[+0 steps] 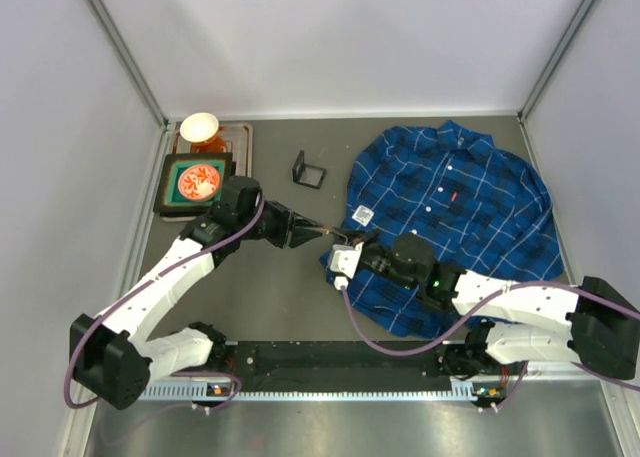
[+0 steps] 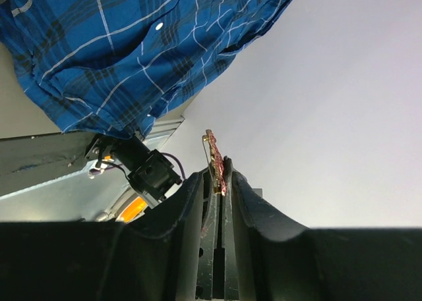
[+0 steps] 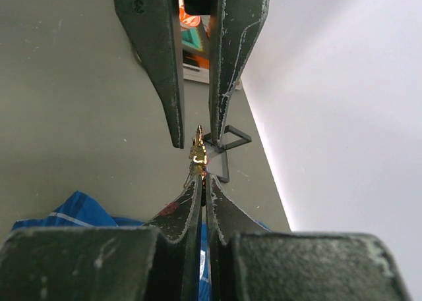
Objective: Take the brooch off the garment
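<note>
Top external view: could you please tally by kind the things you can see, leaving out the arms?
Shirt: 1
Brooch: 1
Trays: 2 (brown tray, black tray)
Dishes: 2 (white bowl, orange dish)
Black frame: 1
Total: 7

I am seeing the brooch (image 3: pixel 198 153) only edge-on in both wrist views and failing to make it out overhead, while the right arm (image 1: pixel 520 302) is covering the shirt's (image 1: pixel 470 197) near-left corner, and the shirt is running off the left wrist view's edges and hiding behind the right gripper (image 3: pixel 202 180).
</note>
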{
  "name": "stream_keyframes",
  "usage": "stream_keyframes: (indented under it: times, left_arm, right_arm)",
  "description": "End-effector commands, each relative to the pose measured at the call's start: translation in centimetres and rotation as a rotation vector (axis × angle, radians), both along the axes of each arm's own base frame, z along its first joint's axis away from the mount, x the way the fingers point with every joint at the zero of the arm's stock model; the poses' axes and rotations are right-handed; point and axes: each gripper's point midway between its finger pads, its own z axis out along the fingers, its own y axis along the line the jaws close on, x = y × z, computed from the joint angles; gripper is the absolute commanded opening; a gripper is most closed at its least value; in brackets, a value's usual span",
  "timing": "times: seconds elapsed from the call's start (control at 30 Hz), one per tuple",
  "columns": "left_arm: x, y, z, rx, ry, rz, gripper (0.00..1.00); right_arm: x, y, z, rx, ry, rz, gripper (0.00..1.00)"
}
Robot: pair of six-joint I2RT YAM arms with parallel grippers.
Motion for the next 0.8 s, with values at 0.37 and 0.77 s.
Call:
stream_keyframes:
  times: [0.37,0.77]
  left_arm:
    - [2.1,-0.1,1.1,-0.011,-0.119,0.022,0.00]
    - [8.5,1.6,0.4,0.148,-0.685,0.017,0.00]
  right_arm:
    - [1.0,1.2,3.9,0.120,0.007,-0.062,0.00]
    - [2.1,-5.6,-1.1,0.462,0.980,-0.427,0.64]
